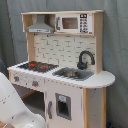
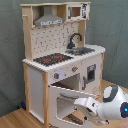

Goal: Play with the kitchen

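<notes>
White arm casing fills the nearest ground: in the second exterior view the robot arm (image 2: 107, 104) curves in from the second exterior view's lower right, its rounded joint with a blue spot closest to the lens, and in the first exterior view only a pale curved section (image 1: 12, 107) shows at the first exterior view's lower left. The pincer (image 2: 80, 102) reaches toward the lowered oven door (image 2: 65, 97), and it is released, though I cannot tell whether it touches the door.

Behind the arm stands the kitchen (image 2: 60, 60), upright on a light wooden floor (image 2: 12, 119). In the second exterior view the oven door hangs open, tilted outward from below the hob. On the worktop the black hob (image 1: 36, 65) with red rings sits beside the sink (image 1: 72, 74), and the black tap (image 1: 85, 58) arches over the basin. A narrow cupboard door (image 1: 62, 106) with a dark window sits under the sink. Higher up come the tile-patterned back (image 1: 62, 49), the grey hood (image 1: 40, 25) and a small microwave (image 1: 72, 23) on the top shelf.

Farthest back, a plain grey-green curtain (image 2: 10, 50) hangs behind the whole scene.
</notes>
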Tool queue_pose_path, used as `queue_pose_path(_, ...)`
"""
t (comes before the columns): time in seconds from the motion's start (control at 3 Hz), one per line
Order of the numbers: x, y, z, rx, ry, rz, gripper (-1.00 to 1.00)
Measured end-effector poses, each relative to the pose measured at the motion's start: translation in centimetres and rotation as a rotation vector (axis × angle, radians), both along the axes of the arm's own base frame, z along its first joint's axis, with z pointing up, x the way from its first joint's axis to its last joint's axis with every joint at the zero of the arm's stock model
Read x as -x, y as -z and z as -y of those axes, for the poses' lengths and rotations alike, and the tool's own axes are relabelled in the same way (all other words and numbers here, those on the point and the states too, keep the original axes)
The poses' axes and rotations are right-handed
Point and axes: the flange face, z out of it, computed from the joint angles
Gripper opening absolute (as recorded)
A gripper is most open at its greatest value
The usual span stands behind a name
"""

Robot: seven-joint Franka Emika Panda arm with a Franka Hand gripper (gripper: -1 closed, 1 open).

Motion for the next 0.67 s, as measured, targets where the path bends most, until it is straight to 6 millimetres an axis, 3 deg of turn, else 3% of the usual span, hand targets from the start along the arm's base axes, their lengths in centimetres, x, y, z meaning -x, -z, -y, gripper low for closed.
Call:
queue_pose_path(0.33, -1.4, 1.3, 1.7, 0.036, 0.033, 0.081, 1.00)
queue_pose_path(0.67, -1.6, 4.2, 3.5, 0.058, 0.047, 0.132, 1.00)
